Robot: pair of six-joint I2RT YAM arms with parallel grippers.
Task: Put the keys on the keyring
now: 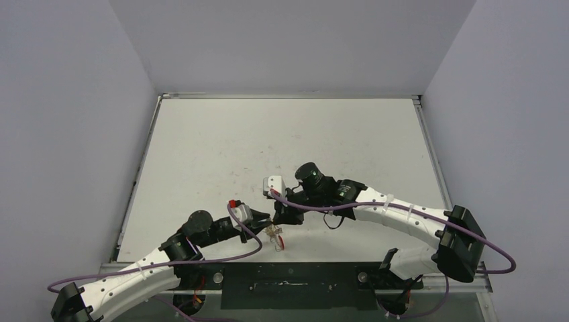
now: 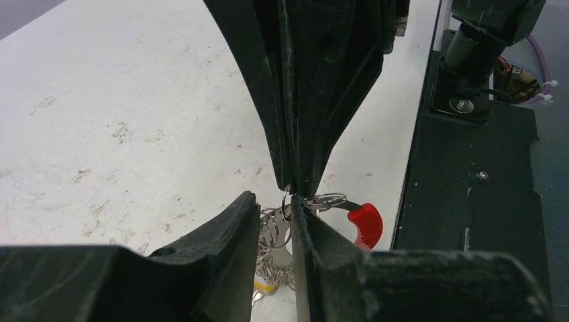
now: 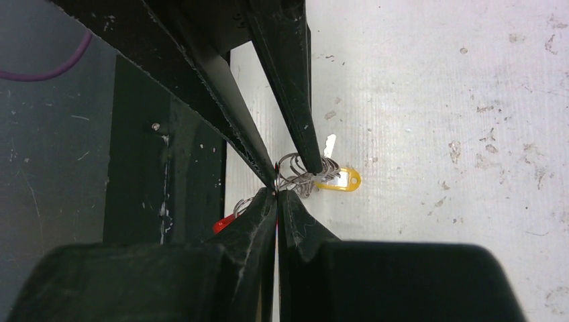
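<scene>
Tips meeting: left end effector (image 2: 275, 206) slightly parted, right end effector (image 3: 276, 194) pinched together.

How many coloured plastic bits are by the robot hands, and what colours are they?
red plastic piece: 1
yellow tag: 1
Total: 2

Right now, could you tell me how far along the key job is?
Nothing clearly done yet. In hand: the right gripper pinches the keyring wire; the left gripper is slightly parted and holds nothing. Left: threading the keys on; whether any already hangs on the ring is unclear.
</scene>
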